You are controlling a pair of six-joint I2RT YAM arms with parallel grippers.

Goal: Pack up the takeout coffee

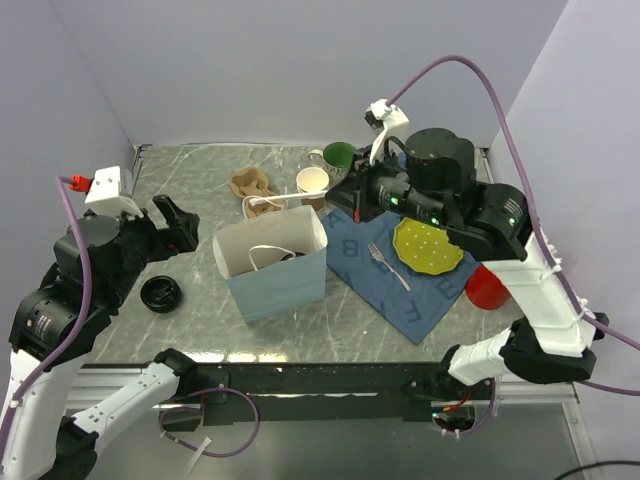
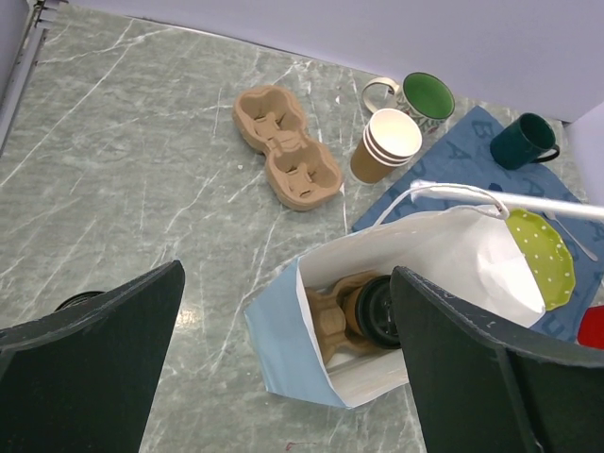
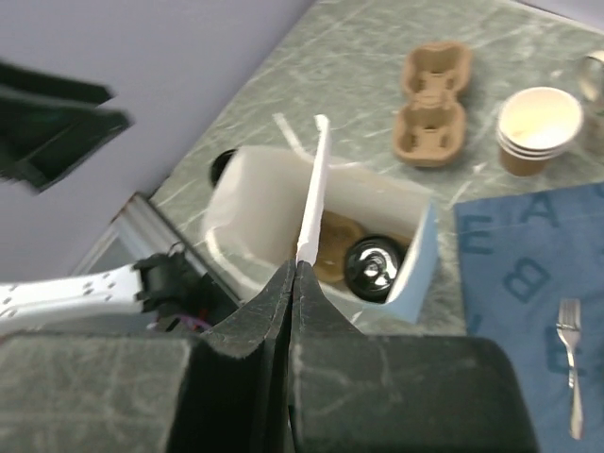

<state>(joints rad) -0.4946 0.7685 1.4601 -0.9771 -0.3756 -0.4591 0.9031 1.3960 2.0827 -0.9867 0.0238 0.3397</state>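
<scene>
- Right wrist view: the coffee cup (image 3: 375, 267), showing only its black lid, sits inside the paper bag (image 3: 253, 193), in a cardboard carrier (image 3: 332, 241).
- Right jaws are pinched together on the bag's white handle (image 3: 311, 189), above the bag's mouth.
- Left jaws gape wide, holding nothing, left of the bag.
- A loose black lid (image 1: 160, 293) lies on the bench (image 1: 190, 180), left of the bag.

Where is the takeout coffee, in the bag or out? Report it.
In. Its black lid shows inside the open paper bag, seated in a cardboard carrier.
</scene>
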